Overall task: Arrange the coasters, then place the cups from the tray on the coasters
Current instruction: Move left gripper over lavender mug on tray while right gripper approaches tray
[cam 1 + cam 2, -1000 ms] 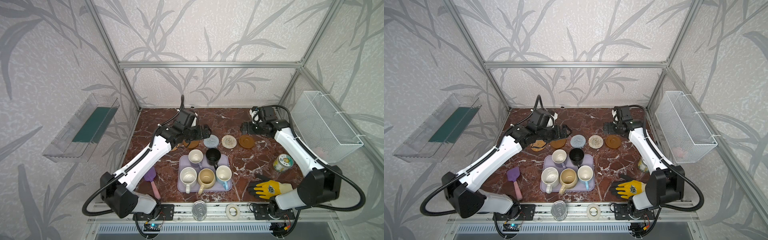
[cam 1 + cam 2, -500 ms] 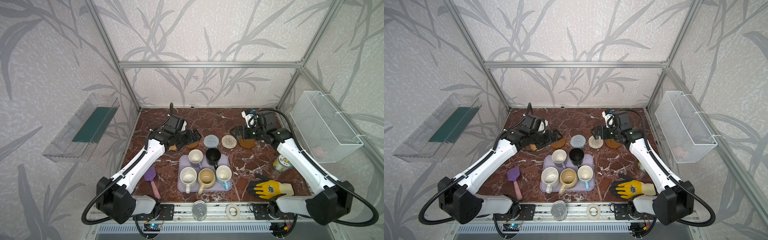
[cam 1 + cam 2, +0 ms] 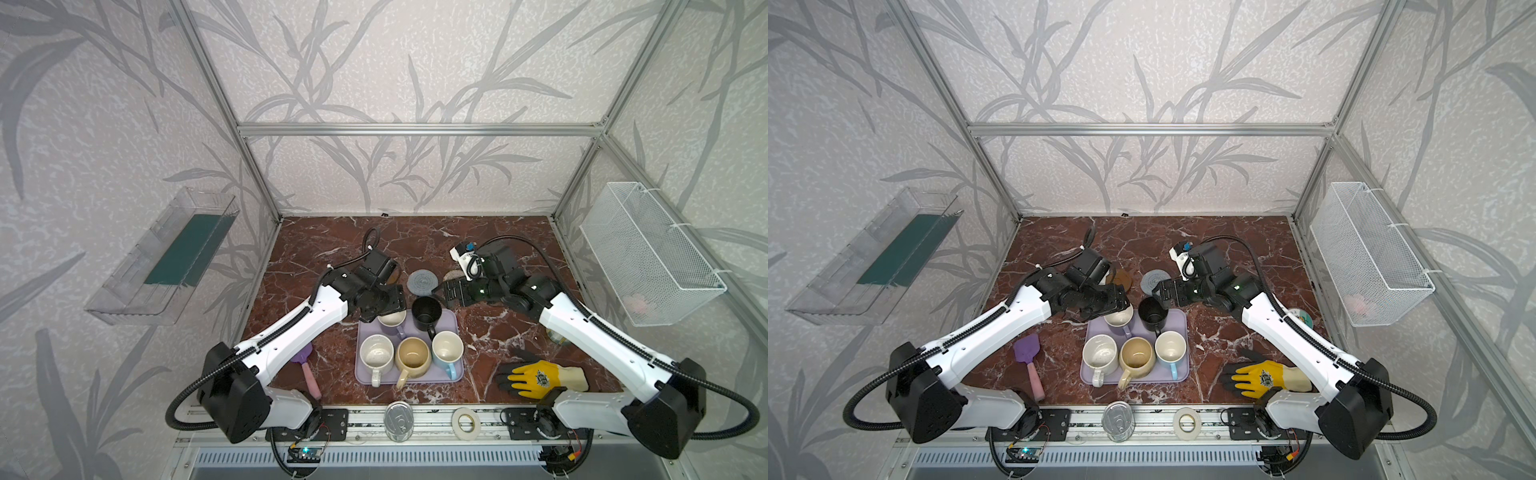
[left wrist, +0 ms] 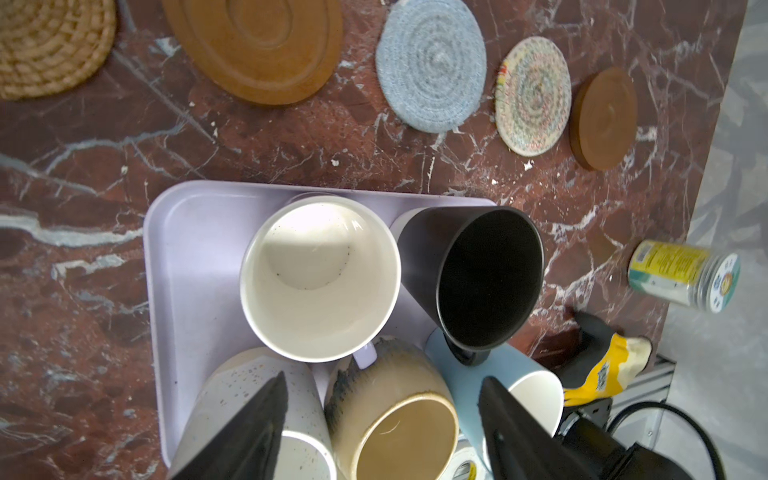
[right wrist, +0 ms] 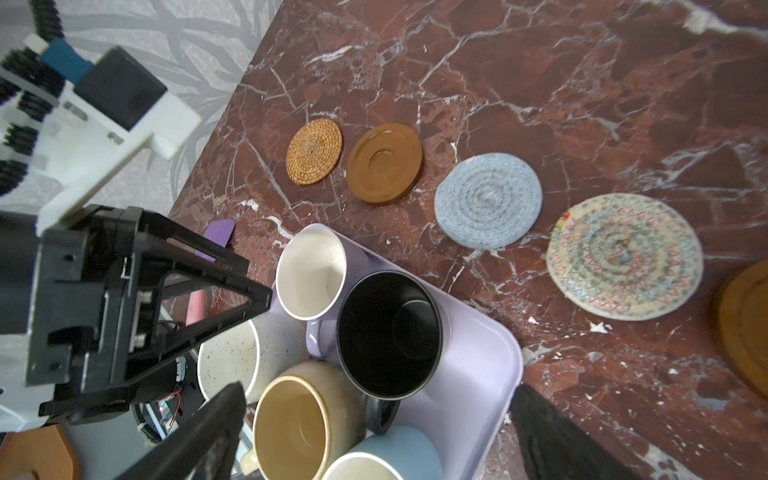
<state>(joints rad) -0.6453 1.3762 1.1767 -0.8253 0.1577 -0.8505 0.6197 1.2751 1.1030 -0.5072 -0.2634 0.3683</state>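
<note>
Since a second ago both arms have swung back off the far coaster row and in over the tray [image 3: 424,380].

- The coasters [image 4: 432,66] lie five in a line on the tabletop just beyond the tray's far edge. None carries a cup, and all five cups stand on the tray.
- The left tool [image 3: 388,307] has its jaws apart with nothing between them. It hangs at the far-left rim of the lavender cup [image 3: 392,319].
- The right tool [image 3: 446,291] has its jaws spread wide and empty, just far-right of the black cup [image 3: 426,313].

Key relation: the lavender cup sits right of and under the left tool, and the black cup sits near-left of the right tool. Each arm is nearest its own cup. Both handles point near, away from the tools, so a rim grasp looks likelier. The two cups stand very close together, so the tools may crowd each other.
</note>
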